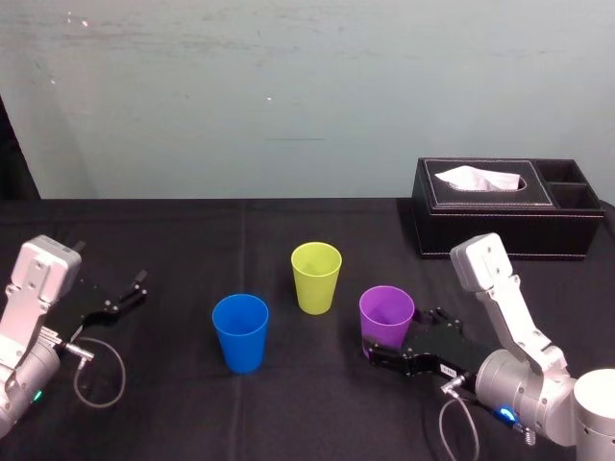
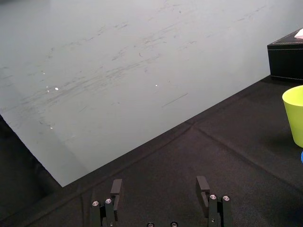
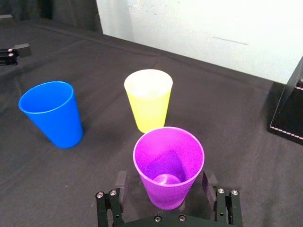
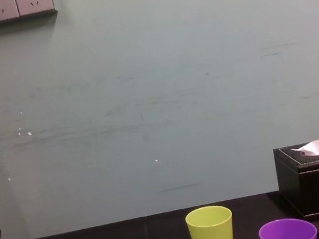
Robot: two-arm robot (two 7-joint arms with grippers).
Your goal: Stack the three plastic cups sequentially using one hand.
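So, on your black-clothed table [image 1: 288, 413], w/ the black leather tissue box [image 1: 500, 206] at back right, three smooth tapered plastic tumblers stand upright, apart & unstacked: blue cup [image 1: 240, 331] front left, yellow cup [image 1: 316, 277] mid-back, purple cup [image 1: 386, 315] front right. Your right gripper [image 3: 163, 183] straddles the purple cup low down, fingers apart & prob. not yet pinching, so I'd call it step 1, the first grasp; the left gripper [image 2: 161, 189] idles at far left, fingers spread. Next: close gently, lift clear of the rims, then lower straight into a neighbour cup.

Silver-grey arms [image 1: 509, 307], black fingers [image 3: 121, 182], silver screws [image 3: 100, 194], grey cables [image 1: 122, 373]
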